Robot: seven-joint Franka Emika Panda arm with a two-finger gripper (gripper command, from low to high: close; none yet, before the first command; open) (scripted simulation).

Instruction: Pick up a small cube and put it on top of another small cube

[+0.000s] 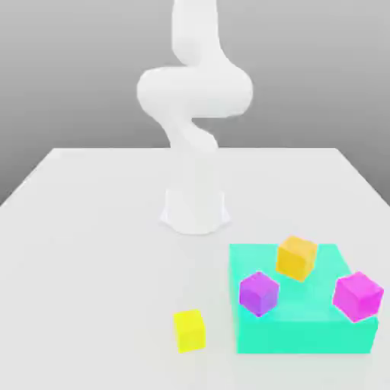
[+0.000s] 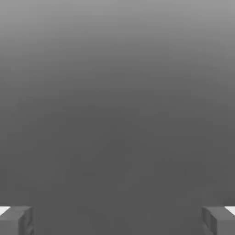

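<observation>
A small lemon-yellow cube (image 1: 189, 330) rests on the white table (image 1: 91, 251), near the front and just off the left side of a teal block. On that teal block (image 1: 305, 324) sit an orange-yellow cube (image 1: 295, 257), a purple cube (image 1: 258, 292) and a magenta cube (image 1: 356, 295). The white arm (image 1: 194, 99) rises from its base at the table's middle. In the hand view my gripper (image 2: 117, 220) is open, its two fingertips (image 2: 16, 219) wide apart with nothing between them, facing a plain grey background.
The teal block is a low raised platform at the exterior view's front right. The arm's base (image 1: 195, 209) stands behind it. White table surface stretches to the exterior view's left and back.
</observation>
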